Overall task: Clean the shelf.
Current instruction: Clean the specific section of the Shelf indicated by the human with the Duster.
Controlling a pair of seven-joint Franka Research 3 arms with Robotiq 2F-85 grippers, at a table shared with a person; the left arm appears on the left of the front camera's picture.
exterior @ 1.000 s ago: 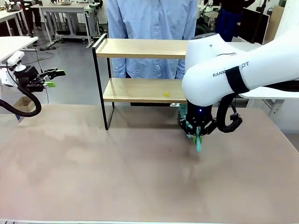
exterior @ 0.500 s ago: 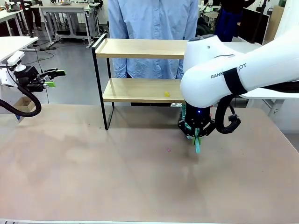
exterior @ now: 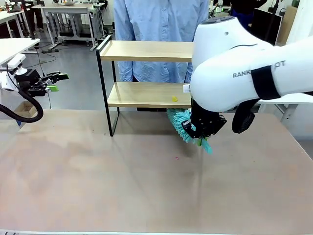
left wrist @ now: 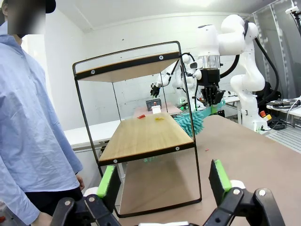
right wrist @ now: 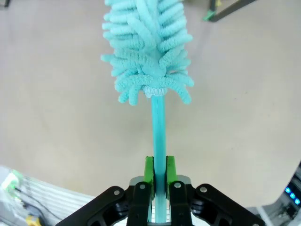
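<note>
Holding a teal chenille duster point(right wrist: 148, 56) by its thin handle, our right gripper point(right wrist: 159, 170) is clamped tight, just in front of the shelf point(exterior: 146, 95).
The shelf stands at the table's point(exterior: 98, 191) far edge, a yellow scrap point(exterior: 174, 99) on its lower board. We see two risks: the fluffy head snagging the black frame, or our bulky arm nudging the light rack toward the person point(exterior: 161, 29). Our left gripper point(exterior: 54, 82) hangs open far left, leaving the near tabletop free.
</note>
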